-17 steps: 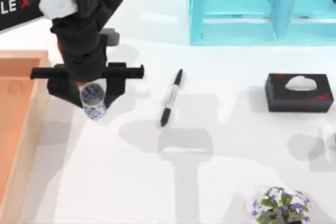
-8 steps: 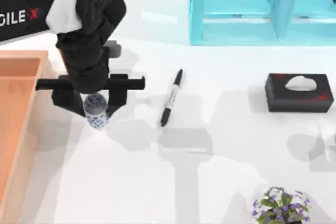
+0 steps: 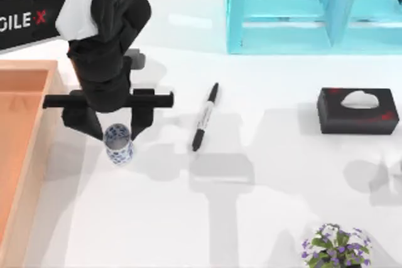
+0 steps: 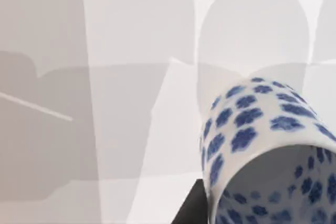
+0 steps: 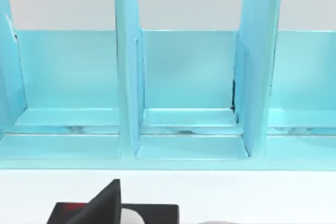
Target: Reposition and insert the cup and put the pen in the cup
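Now, at the left edge of the tabletop [image 3: 188,218] an orange tray [image 3: 19,130] is seen. Just beside it, the cup [image 3: 117,143] is held upright between the fingers of the left pincer [image 3: 118,131], closed on its sides. Further right, the pen [image 3: 205,116] is laid flat, apart from the cup. Beyond it, a black tissue box [image 3: 358,110] is seen before the blue shelf [image 3: 301,10].

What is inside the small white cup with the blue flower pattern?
The small white cup with blue flowers, between the left tool's fingers, shows a patterned inner wall in the left wrist view. Nothing visible inside; its bottom is hidden.
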You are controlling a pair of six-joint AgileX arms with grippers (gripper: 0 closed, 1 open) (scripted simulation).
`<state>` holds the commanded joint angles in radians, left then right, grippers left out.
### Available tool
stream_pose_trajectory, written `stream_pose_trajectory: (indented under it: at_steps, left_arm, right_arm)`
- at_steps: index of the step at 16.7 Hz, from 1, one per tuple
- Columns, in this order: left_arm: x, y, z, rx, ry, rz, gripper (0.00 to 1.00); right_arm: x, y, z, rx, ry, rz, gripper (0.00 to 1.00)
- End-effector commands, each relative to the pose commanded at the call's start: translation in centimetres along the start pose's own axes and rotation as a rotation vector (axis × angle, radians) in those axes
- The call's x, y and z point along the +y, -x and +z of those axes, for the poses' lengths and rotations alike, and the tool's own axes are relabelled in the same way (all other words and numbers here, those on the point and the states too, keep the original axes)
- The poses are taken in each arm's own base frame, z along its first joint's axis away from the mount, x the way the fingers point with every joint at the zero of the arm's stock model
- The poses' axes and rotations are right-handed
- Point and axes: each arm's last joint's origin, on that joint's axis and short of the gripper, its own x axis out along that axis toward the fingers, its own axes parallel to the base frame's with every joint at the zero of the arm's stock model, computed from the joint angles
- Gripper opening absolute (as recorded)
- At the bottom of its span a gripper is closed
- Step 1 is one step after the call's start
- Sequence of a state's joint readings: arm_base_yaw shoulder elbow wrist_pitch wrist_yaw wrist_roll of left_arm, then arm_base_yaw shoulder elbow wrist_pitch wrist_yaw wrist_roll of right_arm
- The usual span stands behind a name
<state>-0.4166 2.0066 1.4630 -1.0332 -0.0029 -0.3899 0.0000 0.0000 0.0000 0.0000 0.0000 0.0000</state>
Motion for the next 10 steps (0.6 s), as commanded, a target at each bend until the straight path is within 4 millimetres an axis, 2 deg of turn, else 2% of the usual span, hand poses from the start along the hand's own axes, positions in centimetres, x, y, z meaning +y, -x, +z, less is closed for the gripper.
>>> stream_pose_trajectory:
  at_steps: [4,10]
  left_arm:
    - [0.00,0.00,0.00,0.000,0.000,0.000,0.98]
    - [0.00,0.00,0.00,0.000,0.000,0.000,1.00]
  right_arm:
    - [0.00,0.00,0.00,0.000,0.000,0.000,1.00]
    - [0.00,0.00,0.00,0.000,0.000,0.000,1.00]
